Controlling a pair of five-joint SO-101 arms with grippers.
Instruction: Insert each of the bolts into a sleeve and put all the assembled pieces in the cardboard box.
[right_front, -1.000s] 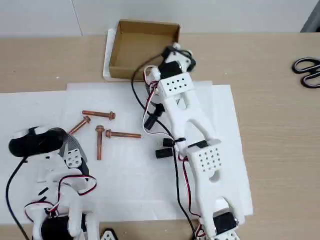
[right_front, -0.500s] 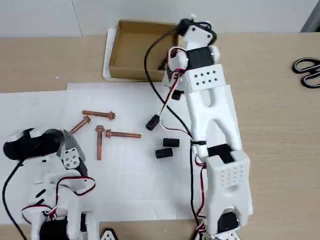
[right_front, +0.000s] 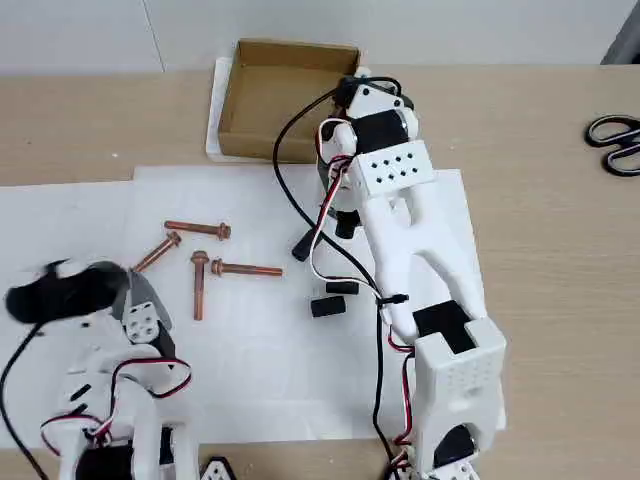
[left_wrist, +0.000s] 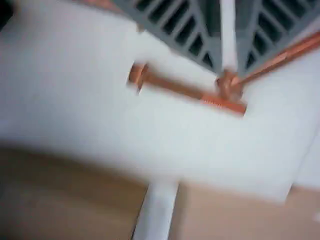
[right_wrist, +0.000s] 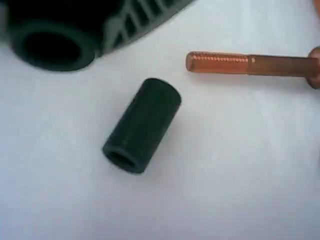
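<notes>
Light wooden table (right_front: 540, 250) carries a white paper sheet (right_front: 240, 380), and the cardboard box (right_front: 270, 100) stands at its far edge, just beyond the sheet. As far as I can see, its floor is bare.

One second ago the right arm lay lower across the paper, over the sleeves. Then it swung up toward the near right corner of the box, and now it has come back a little over the paper. This uncovered a loose sleeve (right_front: 303, 243), which lies just beside the threaded tip of the nearest bolt (right_front: 245, 268). The other three bolts (right_front: 197, 229) and the two lower sleeves (right_front: 341, 287) have not moved.

The right gripper (right_wrist: 107, 32) has a held sleeve (right_wrist: 50, 45) pressed against its grey jaw. The second jaw is hidden, so I judge it is clamped on this piece.

The left arm has only shifted slightly at the near left corner. The left gripper (left_wrist: 227, 35) hangs over two bolts that meet at an angle. Its jaws stand almost together with only a thin slit between them, and they carry nothing.

For the task, I think almost nothing is done yet. No bolt sits in a sleeve, and the short trip toward the box left nothing inside. A bolt must first be lifted and brought to the held sleeve.
</notes>
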